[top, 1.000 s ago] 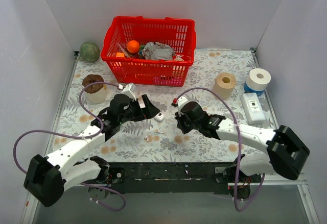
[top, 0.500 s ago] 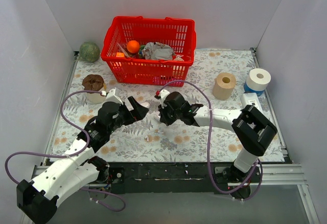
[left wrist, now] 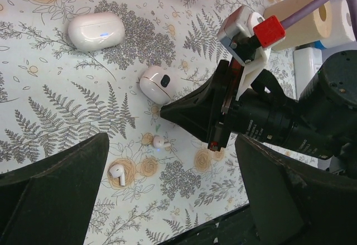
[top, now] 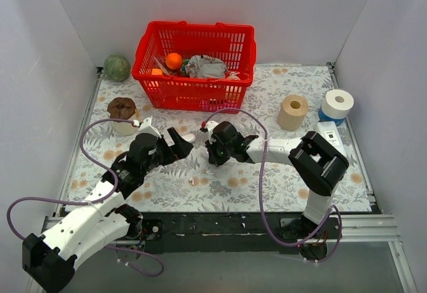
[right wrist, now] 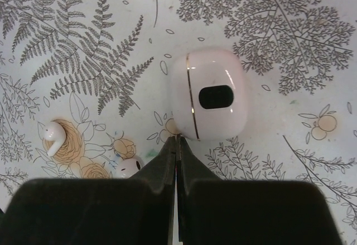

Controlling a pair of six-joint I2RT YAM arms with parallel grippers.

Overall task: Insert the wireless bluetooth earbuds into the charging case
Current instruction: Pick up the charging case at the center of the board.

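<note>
A white oval charging case (right wrist: pixel 215 94) with a dark oval window lies closed on the floral mat; it also shows in the left wrist view (left wrist: pixel 158 82). Two tiny white earbuds lie loose near it: one (left wrist: pixel 160 141) just below the case and one (left wrist: pixel 117 173) further out. They also show in the right wrist view (right wrist: pixel 53 135) (right wrist: pixel 129 167) and in the top view (top: pixel 195 180). My right gripper (right wrist: pixel 177 138) (top: pixel 209 154) is shut and empty, its tips touching the case's near edge. My left gripper (left wrist: pixel 172 144) (top: pixel 183 143) is open and empty, above the earbuds.
A second closed white case (left wrist: pixel 96 31) lies beyond the first. A red basket (top: pixel 148 47) of clutter stands at the back, a green ball (top: pixel 117 67) at the back left. A cup (top: pixel 123 116), two tape rolls (top: pixel 293 111) (top: pixel 337 104) and a white box (top: pixel 330 139) stand around.
My right gripper has swung left over the windowed case and is now at its edge. My left gripper has drawn back to the left. Only the right has moved in the last half second.
</note>
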